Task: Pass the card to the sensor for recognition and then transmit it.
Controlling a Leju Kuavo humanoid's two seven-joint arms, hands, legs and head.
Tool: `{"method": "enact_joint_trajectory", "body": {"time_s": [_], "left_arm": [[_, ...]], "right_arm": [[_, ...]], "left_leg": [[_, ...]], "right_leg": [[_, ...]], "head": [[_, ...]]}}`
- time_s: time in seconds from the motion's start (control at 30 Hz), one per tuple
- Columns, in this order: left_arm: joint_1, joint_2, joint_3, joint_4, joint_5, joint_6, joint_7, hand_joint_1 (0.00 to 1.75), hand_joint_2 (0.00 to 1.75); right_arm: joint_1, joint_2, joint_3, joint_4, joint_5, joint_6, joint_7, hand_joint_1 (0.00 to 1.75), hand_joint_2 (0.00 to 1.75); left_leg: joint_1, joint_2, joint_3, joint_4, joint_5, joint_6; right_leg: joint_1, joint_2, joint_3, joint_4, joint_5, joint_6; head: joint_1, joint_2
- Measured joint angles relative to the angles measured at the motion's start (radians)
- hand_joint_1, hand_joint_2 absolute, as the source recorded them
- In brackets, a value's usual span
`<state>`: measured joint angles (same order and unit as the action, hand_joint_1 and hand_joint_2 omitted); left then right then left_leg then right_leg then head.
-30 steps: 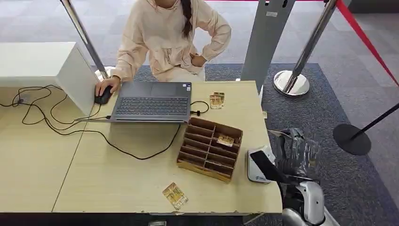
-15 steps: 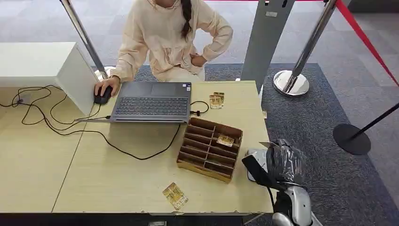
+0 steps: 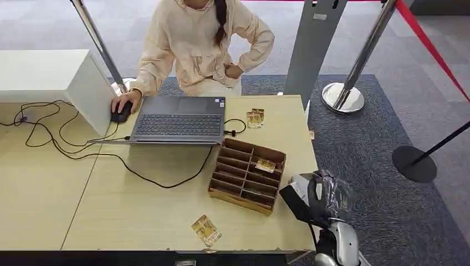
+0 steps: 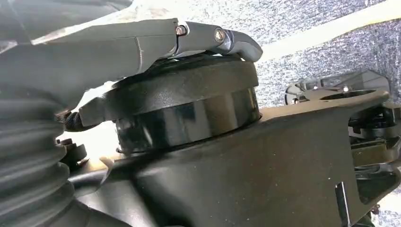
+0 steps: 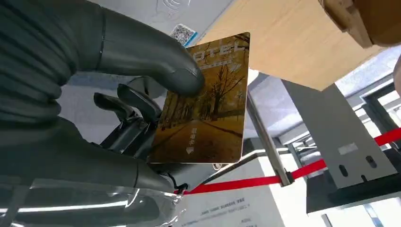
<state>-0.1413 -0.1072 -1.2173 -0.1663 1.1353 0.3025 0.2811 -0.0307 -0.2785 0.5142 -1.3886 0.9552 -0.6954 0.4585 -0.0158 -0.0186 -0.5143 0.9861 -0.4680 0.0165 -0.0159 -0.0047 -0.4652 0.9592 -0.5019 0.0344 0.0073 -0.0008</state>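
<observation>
Shift: your right hand (image 3: 327, 195) has slid left since the earlier frames, from off the table edge to over the white sensor (image 3: 296, 183), which it now partly covers.
Right hand: it pinches the card (image 5: 205, 101), thumb (image 5: 156, 56) pressed flat on the printed face, darker fingers behind. In the head view a clear plastic wrap blurs the hand.
Left hand: you cannot tell its state; the left wrist view shows the thumb (image 4: 142, 40) against dark body parts.
Card: thin, stiff, glossy rectangle with a golden tree picture; likely light and slippery, so keep your hold across the flat faces, clear of the edges.
Sensor: smooth white plastic pad right under the hand.
Box: brown slotted cardboard organizer (image 3: 246, 174) just beside the hand, one card in a slot.
Farther out: another card (image 3: 206, 230) lies on the pale wood table (image 3: 138, 210); a person (image 3: 197, 44) sits at the grey laptop (image 3: 180, 119).
</observation>
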Motion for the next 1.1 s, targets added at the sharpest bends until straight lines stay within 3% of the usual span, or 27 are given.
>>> {"method": "enact_joint_trajectory", "body": {"time_s": [0.43,0.73,0.93,1.1], "left_arm": [[0.0,0.0,0.0,0.0,0.003,0.0,0.0,0.0,1.75],[0.0,-0.001,0.0,0.0,0.003,0.001,0.0,0.0,1.75],[0.0,-0.001,0.0,0.001,0.006,0.001,0.0,0.0,1.75],[0.0,-0.001,0.0,0.001,0.006,0.001,-0.001,0.0,1.75]], "right_arm": [[-0.026,-0.013,0.072,0.071,-0.081,0.073,0.092,1.75,1.75],[-0.052,-0.045,0.109,0.091,-0.115,0.063,0.106,1.75,1.75],[-0.053,-0.081,0.109,0.038,-0.027,0.042,0.144,1.75,1.75],[-0.062,-0.109,0.083,-0.094,0.073,0.062,0.167,1.75,1.75]], "left_leg": [[0.0,0.0,0.0,0.0,0.0,0.0],[0.0,0.001,0.001,0.0,0.0,0.0],[-0.001,0.001,0.0,0.0,0.001,0.001],[-0.001,0.001,0.0,0.0,0.001,0.001]], "right_leg": [[0.0,0.0,0.0,0.0,0.0,0.0],[0.0,0.0,0.0,0.0,0.0,0.0],[-0.001,0.0,0.0,0.0,0.001,0.001],[-0.001,0.0,0.0,0.0,0.001,0.001]], "head": [[0.0,0.0],[0.0,0.0],[0.0,0.0],[0.0,0.0]]}}
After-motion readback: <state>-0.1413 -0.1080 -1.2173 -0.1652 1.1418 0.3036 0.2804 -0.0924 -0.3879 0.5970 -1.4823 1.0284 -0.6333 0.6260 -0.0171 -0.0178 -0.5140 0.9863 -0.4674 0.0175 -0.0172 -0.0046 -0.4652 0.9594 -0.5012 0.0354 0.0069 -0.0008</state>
